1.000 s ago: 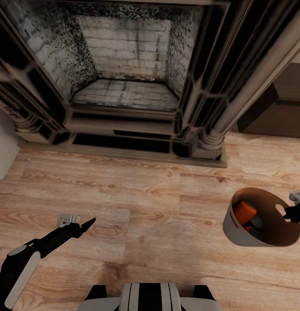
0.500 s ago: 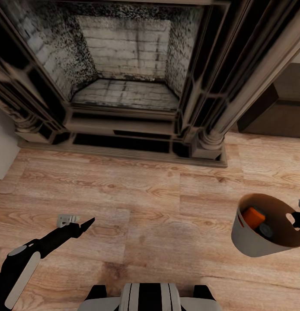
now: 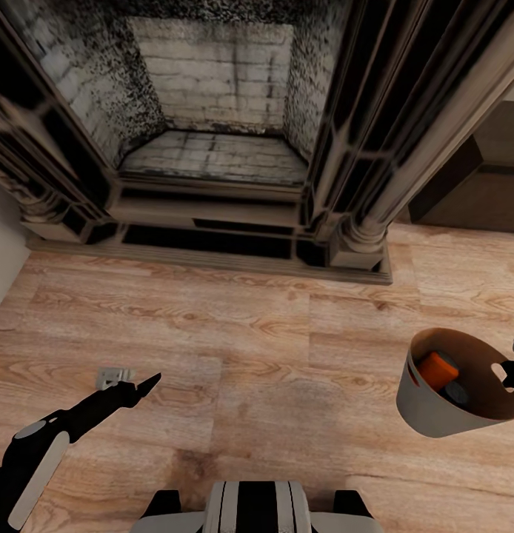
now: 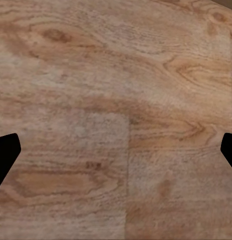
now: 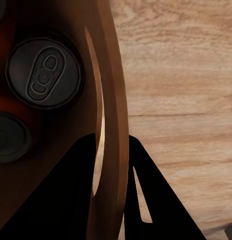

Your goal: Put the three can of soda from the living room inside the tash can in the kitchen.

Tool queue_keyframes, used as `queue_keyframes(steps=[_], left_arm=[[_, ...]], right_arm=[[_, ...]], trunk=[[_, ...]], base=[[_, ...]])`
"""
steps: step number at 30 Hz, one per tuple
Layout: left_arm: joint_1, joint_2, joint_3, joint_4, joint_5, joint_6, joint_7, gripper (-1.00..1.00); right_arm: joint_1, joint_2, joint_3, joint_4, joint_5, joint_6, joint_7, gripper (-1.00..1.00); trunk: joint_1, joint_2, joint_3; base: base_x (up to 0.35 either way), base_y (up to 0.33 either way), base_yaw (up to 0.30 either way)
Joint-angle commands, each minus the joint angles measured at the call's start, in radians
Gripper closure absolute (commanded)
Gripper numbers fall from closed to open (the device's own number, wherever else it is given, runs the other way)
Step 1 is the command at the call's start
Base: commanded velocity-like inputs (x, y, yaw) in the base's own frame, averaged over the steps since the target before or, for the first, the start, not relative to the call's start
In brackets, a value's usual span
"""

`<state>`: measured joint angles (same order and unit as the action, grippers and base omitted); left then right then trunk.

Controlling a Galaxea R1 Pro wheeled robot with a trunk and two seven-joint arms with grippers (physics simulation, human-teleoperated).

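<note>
The right end effector [image 3: 513, 371] pinches the rim of the tash can [image 3: 427, 409] at a handle slot, one finger inside the wall and one outside, as the right wrist view shows, and carries the bin clear of the wood floor [image 3: 257, 348] in front of the fireplace [image 3: 212, 148]. Inside it lie the cans: an orange can [image 3: 438, 368] leans against the wall, and the right wrist view shows a can top with its pull tab [image 5: 44, 72] and part of another can's dark end [image 5: 8, 135] beside it. The left end effector [image 3: 127, 381] hangs wide and empty over bare floor. The main risk, as I judge it, is the one-sided rim grip: the bin hangs tilted, so a quick turn or a jolt of the base on the way to the kitchen could swing it, slip the wall out between the fingers, or tip the cans out. Passing close to the fireplace column [image 3: 361, 244] could also knock the bin.
</note>
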<state>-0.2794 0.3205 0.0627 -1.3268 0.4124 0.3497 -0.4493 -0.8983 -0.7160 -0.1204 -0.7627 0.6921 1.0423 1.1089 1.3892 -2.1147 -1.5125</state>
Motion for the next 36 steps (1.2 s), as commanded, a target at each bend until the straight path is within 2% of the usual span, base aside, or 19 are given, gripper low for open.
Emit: queue_keyframes(steps=[1, 4, 5, 16, 22, 25, 26, 29, 32, 36], left_arm=[[0.000, 0.000, 0.000, 0.000, 0.000, 0.000, 0.002, -1.00], [0.000, 0.000, 0.000, 0.001, 0.000, -0.008, 0.003, -1.00], [0.000, 0.000, 0.000, 0.001, -0.002, -0.036, 0.003, -1.00], [0.000, 0.000, 0.000, 0.001, -0.003, -0.052, 0.003, -1.00], [0.000, 0.001, 0.002, -0.012, 0.002, -0.040, 0.003, -1.00], [-0.008, 0.004, 0.004, -0.038, 0.004, 0.075, 0.005, -1.00], [-0.018, 0.005, 0.006, -0.079, 0.005, 0.166, 0.006, -1.00], [-0.073, 0.005, 0.008, -0.140, 0.005, 0.331, 0.008, -1.00], [-0.117, 0.003, 0.010, -0.159, 0.004, 0.396, 0.012, -1.00], [-0.131, 0.002, 0.012, -0.165, 0.005, 0.430, 0.013, -1.00]], right_arm=[[-0.001, 0.000, 0.001, 0.000, -0.006, 0.005, 0.002, 1.00], [-0.001, 0.000, 0.001, 0.000, -0.006, 0.005, 0.002, 1.00], [-0.001, 0.001, 0.001, 0.000, -0.006, 0.005, 0.002, 1.00], [-0.001, 0.000, 0.004, -0.001, -0.006, 0.005, 0.002, 1.00], [-0.001, 0.000, 0.008, -0.001, -0.006, 0.005, 0.002, 1.00], [-0.001, 0.003, 0.011, -0.003, -0.005, 0.005, 0.002, 1.00], [-0.001, 0.004, 0.012, -0.005, -0.005, 0.005, 0.002, 1.00], [-0.001, 0.004, 0.013, -0.007, -0.005, 0.005, 0.002, 1.00], [-0.001, 0.004, 0.013, -0.007, -0.005, 0.005, 0.001, 1.00], [-0.001, 0.005, 0.013, -0.007, -0.005, 0.005, 0.002, 1.00]], trunk=[[0.000, 0.000, 0.000], [0.000, 0.000, 0.000], [0.004, -0.007, -0.003], [0.046, -0.084, -0.038], [0.046, -0.084, -0.038], [0.046, -0.084, -0.038], [0.046, -0.084, -0.038], [0.050, -0.091, -0.041], [0.061, -0.112, -0.050], [0.077, -0.140, -0.063]], base=[[0.000, 0.000, 0.000], [0.000, 0.000, 0.000], [0.000, 0.000, 0.000], [0.000, 0.000, 0.000], [0.000, 0.000, 0.000], [0.000, 0.000, 0.000], [0.000, 0.000, 0.000], [0.000, 0.000, 0.000], [0.000, 0.000, 0.000], [0.000, 0.000, 0.000]])
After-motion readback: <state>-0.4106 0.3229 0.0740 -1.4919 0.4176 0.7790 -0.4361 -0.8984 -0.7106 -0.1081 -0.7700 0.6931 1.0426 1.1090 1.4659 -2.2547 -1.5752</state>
